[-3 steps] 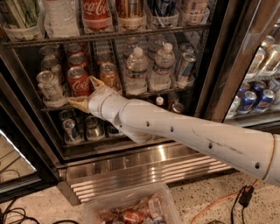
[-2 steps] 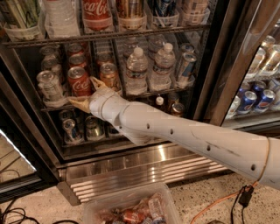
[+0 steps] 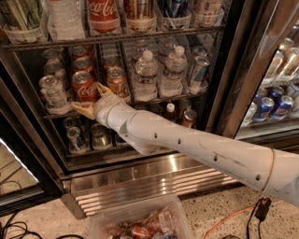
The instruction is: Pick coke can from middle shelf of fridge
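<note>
The coke can is red with white script and stands at the front left of the fridge's middle shelf, with more red cans behind it. My gripper reaches in from the right on a long white arm. Its tan fingers are spread, one low at the can's left and one at its right, so the can's lower part sits between them. The can still rests on the rack. The fridge has its door open.
A copper-orange can stands right of the coke can, then water bottles. A tall Coca-Cola bottle is on the top rack. A clear bin of items sits on the floor. A second cooler is at right.
</note>
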You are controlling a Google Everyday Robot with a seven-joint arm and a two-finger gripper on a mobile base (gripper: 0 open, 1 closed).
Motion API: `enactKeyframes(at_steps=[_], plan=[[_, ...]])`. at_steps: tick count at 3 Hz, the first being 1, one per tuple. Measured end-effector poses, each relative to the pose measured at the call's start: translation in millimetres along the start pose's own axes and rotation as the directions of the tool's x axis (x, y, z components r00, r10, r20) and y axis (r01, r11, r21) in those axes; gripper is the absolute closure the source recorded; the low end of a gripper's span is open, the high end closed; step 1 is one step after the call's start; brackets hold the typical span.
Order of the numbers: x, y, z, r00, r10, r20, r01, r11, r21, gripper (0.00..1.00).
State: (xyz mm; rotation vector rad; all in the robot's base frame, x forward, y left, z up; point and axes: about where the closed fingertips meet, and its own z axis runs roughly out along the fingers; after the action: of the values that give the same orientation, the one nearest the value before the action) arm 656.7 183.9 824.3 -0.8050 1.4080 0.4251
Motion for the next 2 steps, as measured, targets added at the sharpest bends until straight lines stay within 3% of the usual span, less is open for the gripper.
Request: enactKeyframes(at_steps=[1, 2], plan=[[-6.9, -4.3, 6.7, 1.0, -0.016, 0.009, 0.016, 0.9999, -0.005, 0.33], [-12.5, -8.2, 7.6, 0.999, -0.038, 0.001, 0.038, 0.9992, -0.011, 0.49]])
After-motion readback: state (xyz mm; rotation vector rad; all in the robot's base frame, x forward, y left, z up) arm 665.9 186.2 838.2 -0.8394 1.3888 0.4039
